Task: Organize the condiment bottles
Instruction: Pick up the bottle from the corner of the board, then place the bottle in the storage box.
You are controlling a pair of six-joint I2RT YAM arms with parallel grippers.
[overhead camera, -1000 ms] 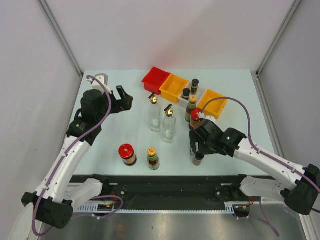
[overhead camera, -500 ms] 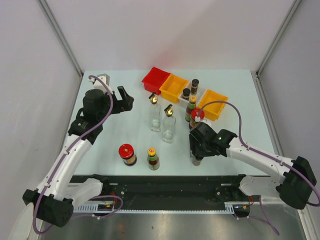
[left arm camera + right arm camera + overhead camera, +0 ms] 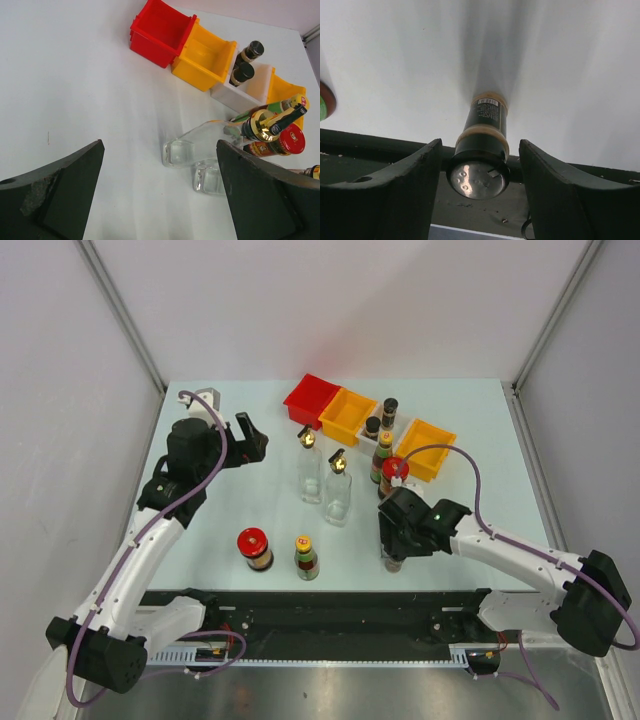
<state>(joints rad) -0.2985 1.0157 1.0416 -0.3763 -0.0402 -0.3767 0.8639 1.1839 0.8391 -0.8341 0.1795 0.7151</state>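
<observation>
The sorting looked barely begun. At the left, the left gripper (image 3: pixel 248 435) hung above the table (image 3: pixel 210 510) with its jaws wide apart and nothing between them. Near the front edge a red-lidded jar (image 3: pixel 254 548) stood loose, with a green-and-yellow-capped sauce bottle (image 3: pixel 306 557) just beside it. Two clear glass bottles (image 3: pixel 310 465) with gold spouts stood side by side mid-table. Further right, along the back, the red bin (image 3: pixel 311 400) and both orange bins (image 3: pixel 347 415) showed nothing inside. Only the white bin (image 3: pixel 260 87) held anything: two black-capped shakers (image 3: pixel 242 72). Just in front of it another sauce bottle (image 3: pixel 383 455) and another red-lidded jar (image 3: pixel 393 470) stood close together, outside any bin. At the right, the right gripper (image 3: pixel 480 150) straddled a third shaker (image 3: pixel 482 125) standing at the front edge. Its fingers flanked the cap closely, but I could not tell from the wrist view whether they were pressing on it. By my judgement two bottles were placed and seven remained

Counted: two glass bottles, two red-lidded jars, two sauce bottles and three shakers, nine in all; one red bin, two orange, one white
</observation>
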